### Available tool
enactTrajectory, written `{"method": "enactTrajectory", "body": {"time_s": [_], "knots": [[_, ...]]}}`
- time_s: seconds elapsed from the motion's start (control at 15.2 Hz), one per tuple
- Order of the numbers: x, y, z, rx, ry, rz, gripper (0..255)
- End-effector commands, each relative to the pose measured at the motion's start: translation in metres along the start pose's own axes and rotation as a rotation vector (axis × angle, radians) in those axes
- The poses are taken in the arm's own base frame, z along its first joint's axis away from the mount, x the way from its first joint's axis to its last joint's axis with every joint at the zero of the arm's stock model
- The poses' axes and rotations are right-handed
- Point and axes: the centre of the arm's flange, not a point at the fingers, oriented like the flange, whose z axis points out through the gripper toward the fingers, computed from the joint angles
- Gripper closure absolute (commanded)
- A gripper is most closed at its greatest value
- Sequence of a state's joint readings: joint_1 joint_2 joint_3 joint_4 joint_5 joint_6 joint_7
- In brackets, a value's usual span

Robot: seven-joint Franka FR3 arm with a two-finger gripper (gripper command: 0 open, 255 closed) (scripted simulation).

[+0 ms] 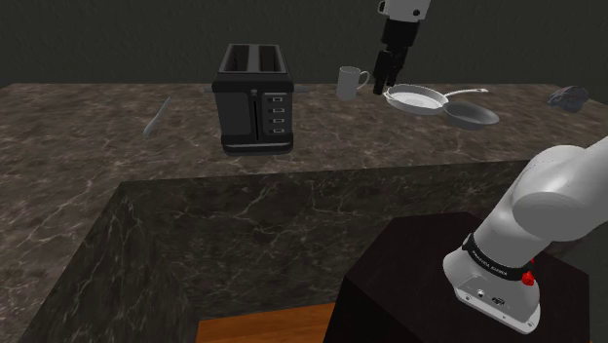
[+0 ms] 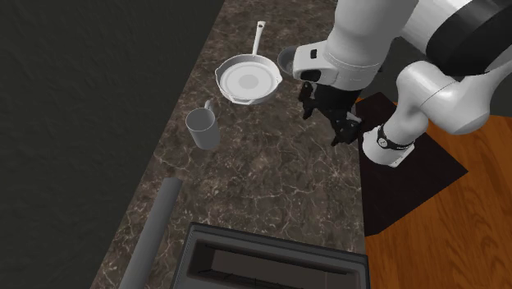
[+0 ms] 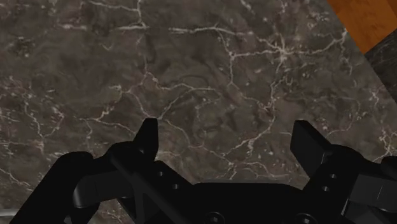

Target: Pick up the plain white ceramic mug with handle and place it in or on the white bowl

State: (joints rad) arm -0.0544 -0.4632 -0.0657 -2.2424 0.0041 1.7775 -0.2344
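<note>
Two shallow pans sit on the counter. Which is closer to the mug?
The white long-handled round pan, near the white handled mug. The dark grey round pan lies beyond it, farther off.

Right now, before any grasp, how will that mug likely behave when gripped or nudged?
The mug looks rigid, so it probably won't deform. Standing upright on the marbled counter, it likely slides rather than rolls. Its smooth round wall may slip; the handle could make it twist.
</note>
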Motion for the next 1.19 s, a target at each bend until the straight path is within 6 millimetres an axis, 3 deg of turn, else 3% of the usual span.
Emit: {"method": "enactTrajectory", "body": {"time_s": [0.0,1.12], "knots": [[0.019,0.020,0.000,-0.005,0.006,-0.007,0],[0.178,0.166,0.005,-0.031,0.049,-0.062,0]]}}
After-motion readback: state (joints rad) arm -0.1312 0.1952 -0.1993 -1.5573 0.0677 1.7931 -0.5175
